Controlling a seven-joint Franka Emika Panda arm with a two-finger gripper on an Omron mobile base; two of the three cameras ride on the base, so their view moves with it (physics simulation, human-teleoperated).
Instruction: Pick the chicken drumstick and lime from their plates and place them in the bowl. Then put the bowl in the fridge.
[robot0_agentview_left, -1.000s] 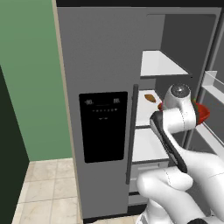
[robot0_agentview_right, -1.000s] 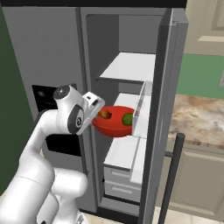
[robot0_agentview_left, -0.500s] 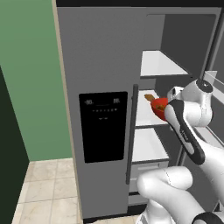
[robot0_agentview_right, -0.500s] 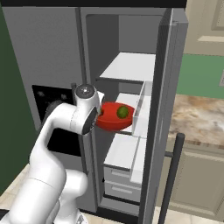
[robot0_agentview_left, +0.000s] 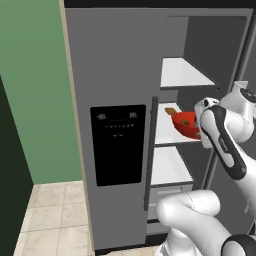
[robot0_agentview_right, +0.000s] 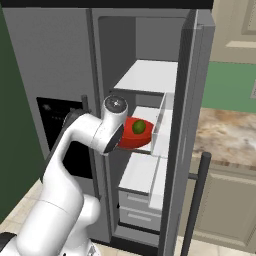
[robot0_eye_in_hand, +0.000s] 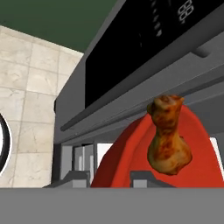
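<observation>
A: Where is the glossy bright-red round bowl (robot0_agentview_right: 134, 137)?

B: It sits in the open right side of the tall grey two-door fridge (robot0_agentview_left: 120, 75), just above the white middle shelf (robot0_agentview_left: 167, 131), at the end of the white robot arm (robot0_agentview_right: 85, 137). Whether it touches the shelf cannot be told.

A: What lies in it?

B: The small round dark-green lime (robot0_agentview_right: 138, 127) and the brown-orange chicken drumstick (robot0_eye_in_hand: 168, 140), its thin end pointing toward the fridge's black dispenser panel (robot0_agentview_left: 117, 145).

A: And the fingers (robot0_eye_in_hand: 144, 177)?

B: They stand narrow, closed on the bowl's near rim in the hand view.

A: Anything beside the fridge?

B: A marbled worktop (robot0_agentview_right: 230, 137) to its right.
</observation>
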